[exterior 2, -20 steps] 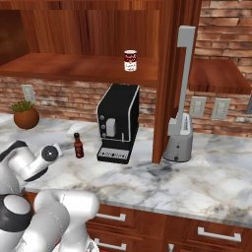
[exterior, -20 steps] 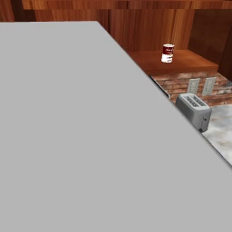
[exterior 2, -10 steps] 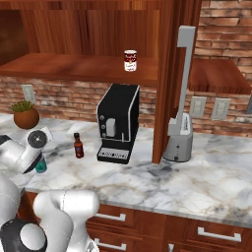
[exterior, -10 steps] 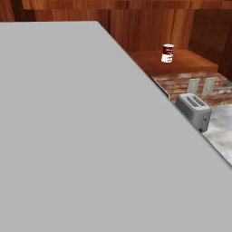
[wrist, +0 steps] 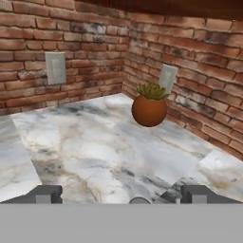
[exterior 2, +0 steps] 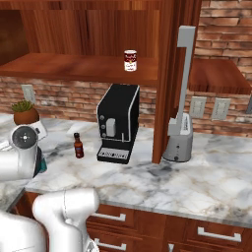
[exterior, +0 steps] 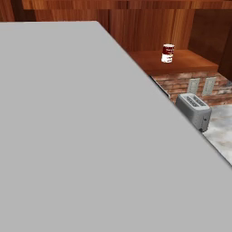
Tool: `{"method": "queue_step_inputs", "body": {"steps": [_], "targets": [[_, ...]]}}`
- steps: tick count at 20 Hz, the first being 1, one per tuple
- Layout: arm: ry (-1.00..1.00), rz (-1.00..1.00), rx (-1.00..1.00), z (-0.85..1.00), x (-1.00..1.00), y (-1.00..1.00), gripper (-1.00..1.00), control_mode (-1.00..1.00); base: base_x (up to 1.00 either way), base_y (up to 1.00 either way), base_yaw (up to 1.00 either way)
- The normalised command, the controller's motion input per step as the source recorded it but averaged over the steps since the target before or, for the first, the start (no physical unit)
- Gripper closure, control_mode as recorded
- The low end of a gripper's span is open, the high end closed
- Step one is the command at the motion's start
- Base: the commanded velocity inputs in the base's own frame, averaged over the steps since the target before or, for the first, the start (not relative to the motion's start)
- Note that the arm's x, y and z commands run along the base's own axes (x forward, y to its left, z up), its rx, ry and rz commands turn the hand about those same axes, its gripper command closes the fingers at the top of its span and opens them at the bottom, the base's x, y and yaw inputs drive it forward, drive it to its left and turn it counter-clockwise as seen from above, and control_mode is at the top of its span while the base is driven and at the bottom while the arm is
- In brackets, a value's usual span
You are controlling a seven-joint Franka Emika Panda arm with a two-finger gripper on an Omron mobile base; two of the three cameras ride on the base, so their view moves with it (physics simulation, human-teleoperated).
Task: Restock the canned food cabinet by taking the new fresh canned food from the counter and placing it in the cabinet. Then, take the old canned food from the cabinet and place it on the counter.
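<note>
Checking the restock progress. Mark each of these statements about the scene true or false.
1. The red-and-white can stands on the cabinet shelf. True.
2. The gripper is shut on a can. False: its jaws stand wide open with nothing held.
3. A potted plant sits in the counter corner. True.
4. The coffee machine is white. False: it is black.
5. A small dark bottle stands left of the coffee machine. True.
</note>
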Motion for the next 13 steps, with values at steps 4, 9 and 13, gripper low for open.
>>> {"method": "queue_step_inputs", "body": {"steps": [4,9,13], "targets": [[-0.02,-0.11,0.00,1.00,-1.00,-1.00,-1.00,-1.00,0.00,0.00,0.00],[0.00,-0.06,0.00,1.00,-1.00,-1.00,-1.00,-1.00,0.00,0.00,0.00],[-0.23,-0.06,0.16,0.63,-0.79,-0.87,-1.00,-1.00,0.00,0.00,0.00]]}}
